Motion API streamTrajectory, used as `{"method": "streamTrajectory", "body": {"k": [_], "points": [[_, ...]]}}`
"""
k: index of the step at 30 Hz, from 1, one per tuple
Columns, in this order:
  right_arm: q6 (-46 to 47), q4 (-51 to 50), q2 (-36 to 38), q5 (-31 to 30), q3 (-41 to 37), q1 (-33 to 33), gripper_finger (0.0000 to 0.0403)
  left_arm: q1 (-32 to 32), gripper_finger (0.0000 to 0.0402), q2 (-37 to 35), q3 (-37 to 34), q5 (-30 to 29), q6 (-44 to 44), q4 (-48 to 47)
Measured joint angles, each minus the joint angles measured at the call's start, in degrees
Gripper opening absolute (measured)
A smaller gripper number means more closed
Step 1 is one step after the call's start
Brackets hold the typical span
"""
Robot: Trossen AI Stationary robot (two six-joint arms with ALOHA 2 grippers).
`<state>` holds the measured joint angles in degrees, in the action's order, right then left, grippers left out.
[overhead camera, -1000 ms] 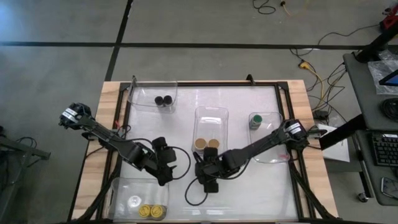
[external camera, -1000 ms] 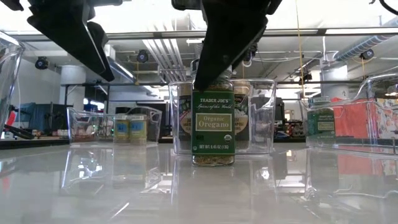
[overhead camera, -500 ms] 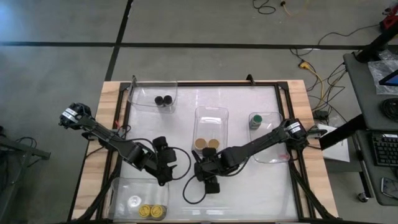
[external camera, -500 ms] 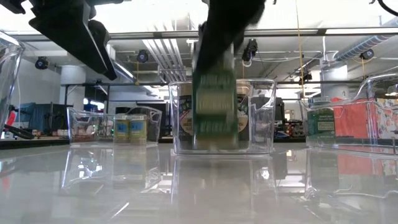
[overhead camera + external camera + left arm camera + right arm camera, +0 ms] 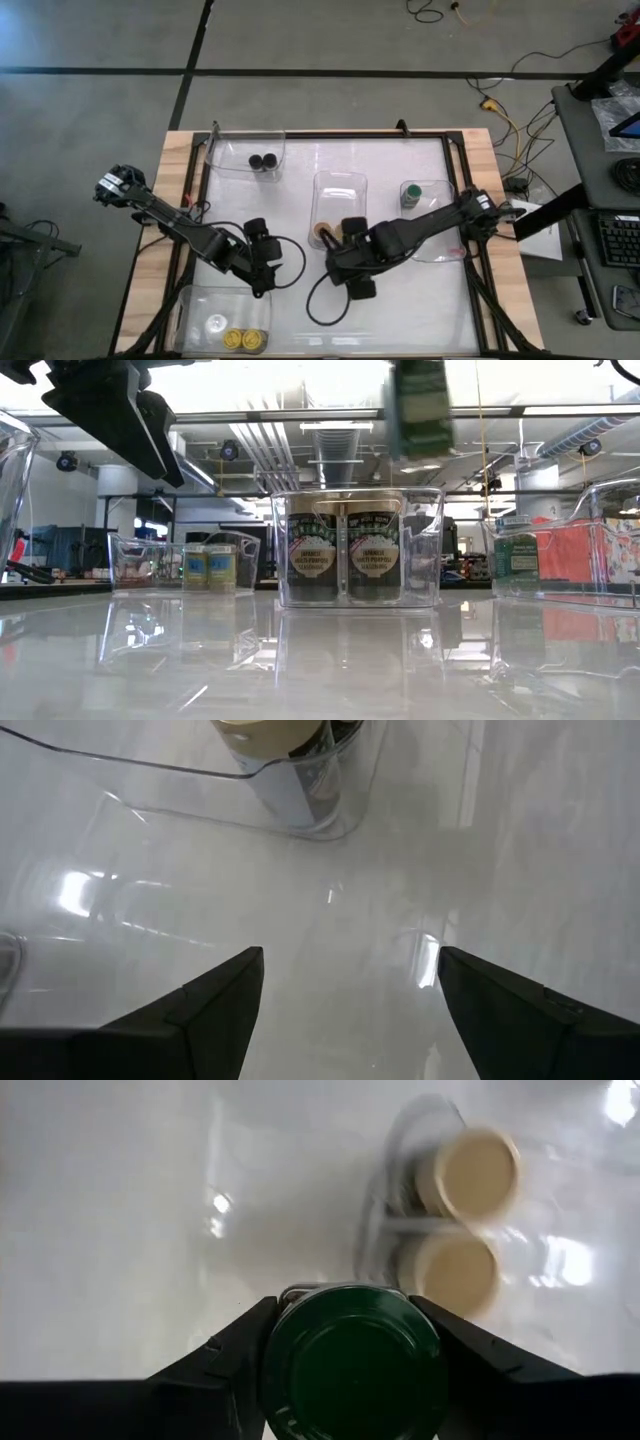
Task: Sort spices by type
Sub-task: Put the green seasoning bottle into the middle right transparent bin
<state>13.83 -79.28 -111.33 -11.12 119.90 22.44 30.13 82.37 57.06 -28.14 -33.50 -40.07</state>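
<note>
The counter (image 5: 300, 180) is a glossy white top in a wooden frame, and four clear plastic bins rest directly on it. One bin (image 5: 250, 155) sits at the far left, one (image 5: 338, 200) in the middle, one (image 5: 432, 215) at the right edge — the fourth (image 5: 220, 318) at the near left corner.

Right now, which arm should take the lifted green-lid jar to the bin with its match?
Right: its end effector already grips the green-lid jar, nearer that bin. Left end effector is open.
</note>
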Motion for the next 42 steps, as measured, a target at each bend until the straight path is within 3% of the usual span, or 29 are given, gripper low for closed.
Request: {"method": "streamTrajectory", "body": {"k": [10, 19, 25, 31, 42], "points": [[6.6, -9.0, 7.2, -7.2, -4.8, 0.0, 0.0192, 0.0, 0.0283, 0.0, 0.0, -0.9, -0.1, -0.2], [16.5, -8.9, 25.1, -10.5, -21.5, 0.0, 0.0192, 0.2, 0.0283, 0.0, 0.2, -0.7, -0.2, 3.1], [16.4, -8.8, 32.9, -9.4, -31.5, 0.0, 0.0192, 0.3, 0.0283, 0.0, 1.4, 0.2, -1.5, 3.5], [16.4, -8.7, 36.0, -9.4, -36.7, -0.8, 0.0192, 0.3, 0.0283, 0.0, 2.2, 0.2, -1.0, 3.7], [12.3, -8.5, 46.0, -9.5, -45.9, -5.5, 0.0192, 0.0, 0.0283, 0.7, 2.2, -1.1, 8.0, 3.6]]}}
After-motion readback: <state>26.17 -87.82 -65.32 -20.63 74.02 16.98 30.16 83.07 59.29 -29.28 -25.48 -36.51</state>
